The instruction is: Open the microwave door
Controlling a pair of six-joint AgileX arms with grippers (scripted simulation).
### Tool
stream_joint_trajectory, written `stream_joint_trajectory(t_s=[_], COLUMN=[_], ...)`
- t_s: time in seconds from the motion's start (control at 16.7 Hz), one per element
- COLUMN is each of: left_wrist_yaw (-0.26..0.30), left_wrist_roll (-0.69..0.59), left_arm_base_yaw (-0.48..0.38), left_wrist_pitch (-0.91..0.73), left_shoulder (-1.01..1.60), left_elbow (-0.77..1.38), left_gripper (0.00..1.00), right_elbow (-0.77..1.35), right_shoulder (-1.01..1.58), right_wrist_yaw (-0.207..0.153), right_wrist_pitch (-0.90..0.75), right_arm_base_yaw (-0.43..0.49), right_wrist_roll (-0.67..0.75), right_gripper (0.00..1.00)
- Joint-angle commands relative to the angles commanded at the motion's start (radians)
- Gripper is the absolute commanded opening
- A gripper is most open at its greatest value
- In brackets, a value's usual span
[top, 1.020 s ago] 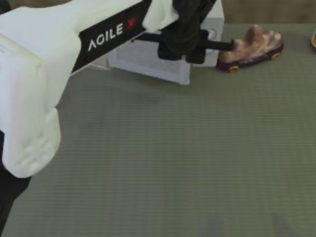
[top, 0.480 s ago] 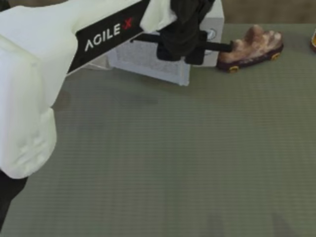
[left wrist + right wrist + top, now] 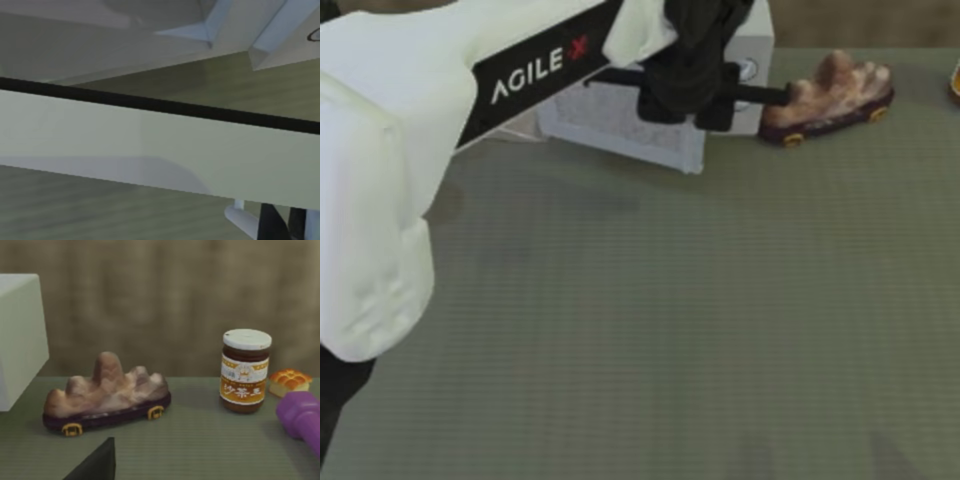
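Tabletop: microwave door (image 3: pixel 620 125) (ajar) under left gripper (image 3: pixel 692 85)

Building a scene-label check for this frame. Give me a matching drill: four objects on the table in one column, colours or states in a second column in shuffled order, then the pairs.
Things:
1. microwave door
2. jar
3. rock ornament
4. cylinder

States:
A. purple, at the edge of the right wrist view
B. swung partly away from the microwave, with the left gripper at it
C. upright, white lid, orange label
D. brownish, on a dark base with gold feet

Pairs: 1-B, 2-C, 3-D, 4-A
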Motion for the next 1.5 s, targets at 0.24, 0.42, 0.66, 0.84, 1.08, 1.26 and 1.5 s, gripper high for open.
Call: stream_joint_trajectory(t_s=[0.24, 0.42, 0.66, 0.84, 1.08, 1.26, 1.5], left_wrist_yaw=[0.000, 0.000, 0.006, 0.020, 0.051, 0.056, 0.056], left_wrist_roll=[0.000, 0.000, -0.002, 0.035, 0.099, 0.108, 0.108], left_arm_base_yaw=[0.000, 0.000, -0.007, 0.002, 0.014, 0.015, 0.015], left_wrist_pitch=[0.000, 0.000, 0.003, 0.037, 0.088, 0.095, 0.095], left_shoulder=[0.000, 0.000, 0.001, -0.041, -0.103, -0.111, -0.111], left_elbow=[0.000, 0.000, -0.005, -0.065, -0.171, -0.185, -0.185], left_gripper=[0.00, 0.00, 0.00, 0.00, 0.00, 0.00, 0.00], right_elbow=[0.000, 0.000, 0.000, 0.000, 0.000, 0.000, 0.000], right_shoulder=[0.000, 0.000, 0.000, 0.000, 0.000, 0.000, 0.000], right_wrist_yaw=[0.000, 0.000, 0.000, 0.000, 0.000, 0.000, 0.000], right_wrist_pitch=[0.000, 0.000, 0.000, 0.000, 0.000, 0.000, 0.000], right_arm_base_yaw=[0.000, 0.000, 0.000, 0.000, 0.000, 0.000, 0.000], right_wrist_roll=[0.000, 0.000, 0.000, 0.000, 0.000, 0.000, 0.000], right_gripper=[1.00, 1.00, 1.00, 1.00, 1.00, 1.00, 1.00])
